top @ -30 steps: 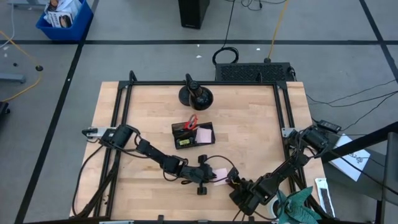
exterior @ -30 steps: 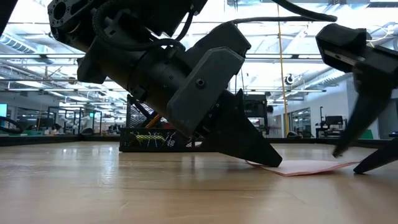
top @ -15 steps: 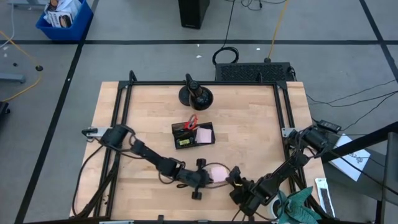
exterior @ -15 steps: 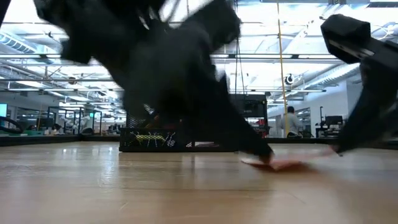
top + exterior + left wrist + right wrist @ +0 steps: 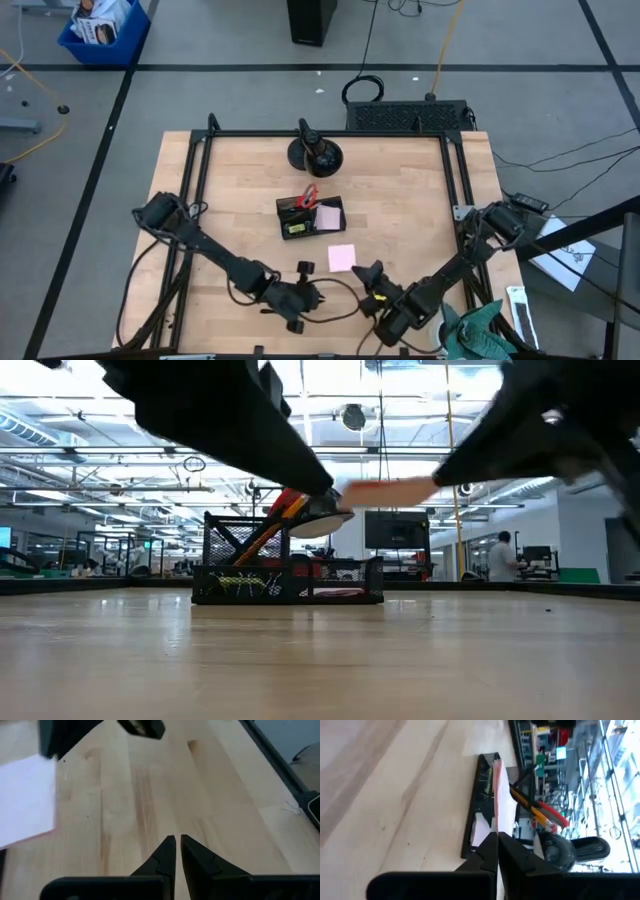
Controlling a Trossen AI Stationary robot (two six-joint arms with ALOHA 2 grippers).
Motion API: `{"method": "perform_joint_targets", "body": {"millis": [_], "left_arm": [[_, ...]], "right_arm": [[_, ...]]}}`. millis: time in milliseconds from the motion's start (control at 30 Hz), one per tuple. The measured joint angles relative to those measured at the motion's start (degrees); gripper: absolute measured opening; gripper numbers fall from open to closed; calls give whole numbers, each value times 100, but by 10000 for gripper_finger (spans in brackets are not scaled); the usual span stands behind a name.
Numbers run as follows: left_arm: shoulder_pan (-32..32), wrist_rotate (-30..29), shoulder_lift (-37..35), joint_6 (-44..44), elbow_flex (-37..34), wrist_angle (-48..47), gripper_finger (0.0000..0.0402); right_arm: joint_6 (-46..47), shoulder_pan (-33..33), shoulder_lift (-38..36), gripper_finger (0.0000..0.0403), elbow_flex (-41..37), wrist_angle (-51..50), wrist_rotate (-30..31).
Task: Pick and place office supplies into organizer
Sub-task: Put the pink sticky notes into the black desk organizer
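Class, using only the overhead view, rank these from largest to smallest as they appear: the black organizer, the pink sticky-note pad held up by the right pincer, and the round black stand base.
1. Organizer
2. Round black stand base
3. Pink sticky-note pad, raised nearer the camera, so it may look slightly bigger than it is.

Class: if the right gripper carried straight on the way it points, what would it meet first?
Probably the organizer: the right gripper, shut on the pink sticky-note pad, points at it, with only bare table between. Depth is uncertain.
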Motion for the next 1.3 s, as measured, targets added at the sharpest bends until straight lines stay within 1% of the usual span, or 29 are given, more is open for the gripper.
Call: {"method": "perform_joint_targets", "body": {"millis": [100, 333, 433, 633, 733, 800, 900, 1067, 1100, 1200, 1300], "left_arm": [[-122, -172, -71, 3, 2, -229, 35], [-218, -285, -85, 31, 11, -304, 35], [-227, -284, -87, -4, 11, -441, 35], [-238, -287, -90, -142, 11, -590, 35], [-244, -285, -92, -142, 11, -642, 35], [-244, -285, -92, -151, 11, -670, 35], [-253, -285, -92, -151, 11, -675, 35], [-268, -285, -92, -153, 11, -747, 35], [-268, -285, -92, -153, 11, -767, 35], [-268, -283, -92, -153, 11, -796, 35], [-270, -281, -92, -157, 11, -794, 35]], "right_arm": [[-68, -263, 3, 0, 29, -7, -45], [-346, -1037, 2, 0, 29, 213, -102], [-604, -1411, -4, 0, 12, 432, -485], [-1295, -2012, -4, 0, -111, 1021, -1051], [-1512, -2290, -4, 0, -145, 1205, -1515], [-1687, -2447, -4, 0, -191, 1320, -1651], [-1916, -2627, -10, 0, -282, 1500, -1685], [-2081, -2826, -61, 0, -320, 1499, -1718], [-2109, -2866, -57, 0, -324, 1472, -1764], [-2117, -2978, -57, 0, -327, 1462, -2149], [-2065, -3045, -57, 0, -357, 1468, -2197]]}}
